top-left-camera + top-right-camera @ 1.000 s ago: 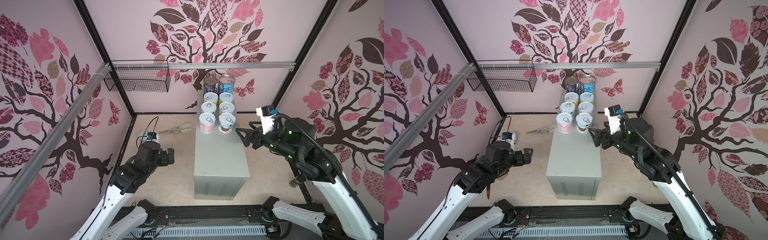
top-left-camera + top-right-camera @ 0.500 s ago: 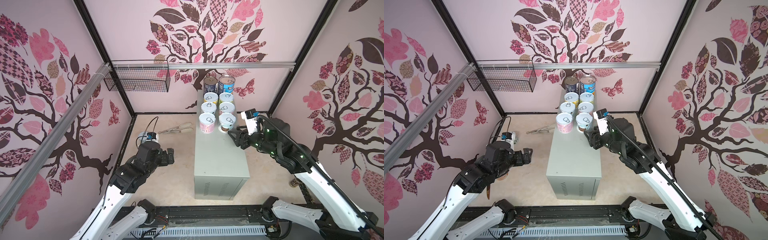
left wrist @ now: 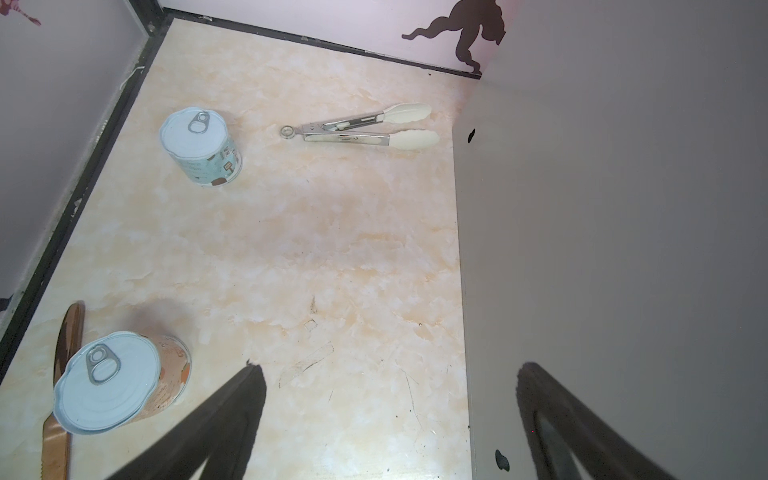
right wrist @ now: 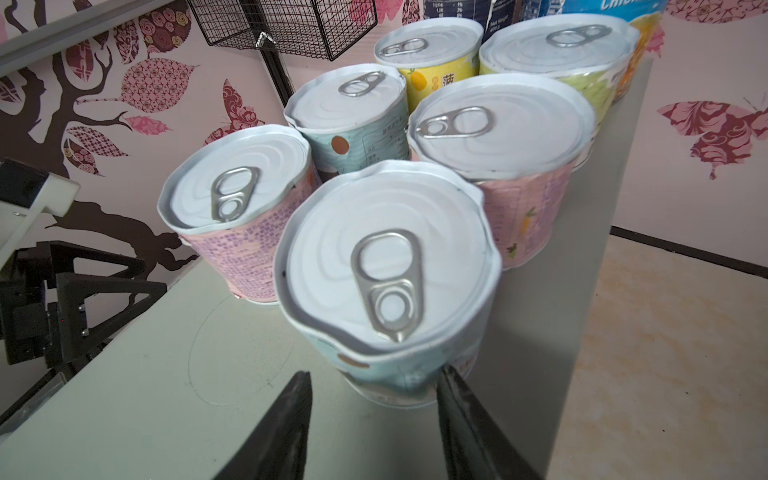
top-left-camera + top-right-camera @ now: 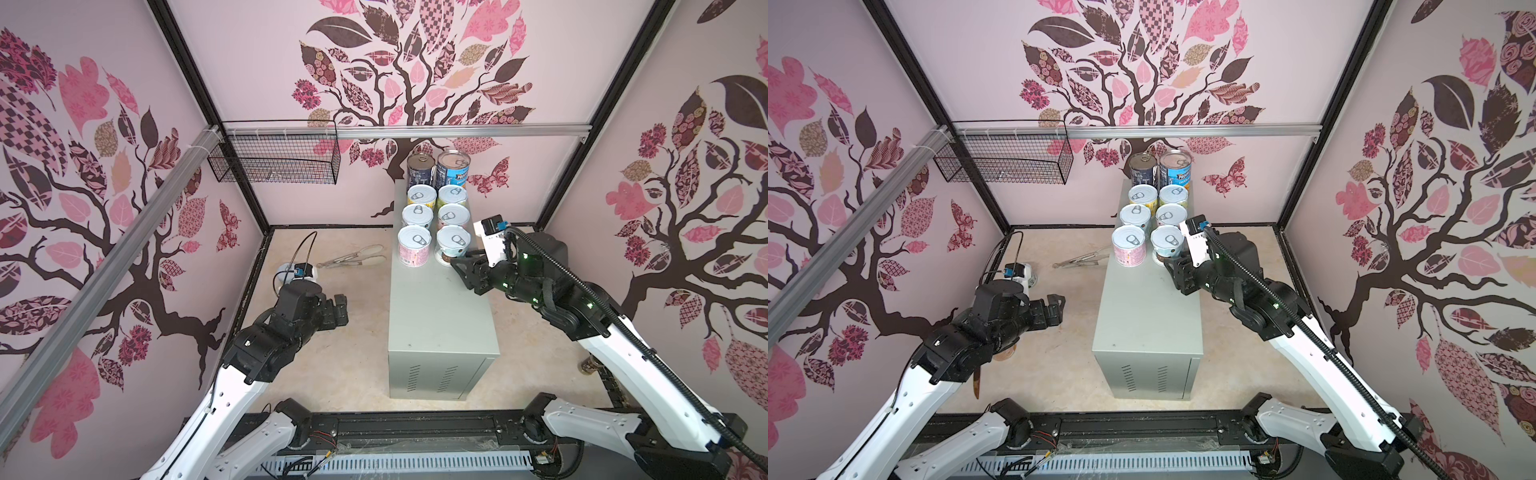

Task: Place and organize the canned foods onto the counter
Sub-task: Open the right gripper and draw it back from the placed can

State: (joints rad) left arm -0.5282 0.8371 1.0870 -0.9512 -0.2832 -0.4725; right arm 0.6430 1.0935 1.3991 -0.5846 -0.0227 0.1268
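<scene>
Right gripper [image 4: 372,378] has slid in, clamping the dented teal tin [image 4: 386,266]; left gripper [image 3: 388,370] gapes.

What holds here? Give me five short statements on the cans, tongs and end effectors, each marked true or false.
1. Eight cans stand on the counter. True.
2. The tongs lie on the counter. False: the tongs lie on the floor.
3. The right end effector is shut on the front teal can. True.
4. The left end effector holds a can. False: the left end effector is open and empty, over the floor.
5. A teal floor can and an orange can sit off the counter. True.
</scene>
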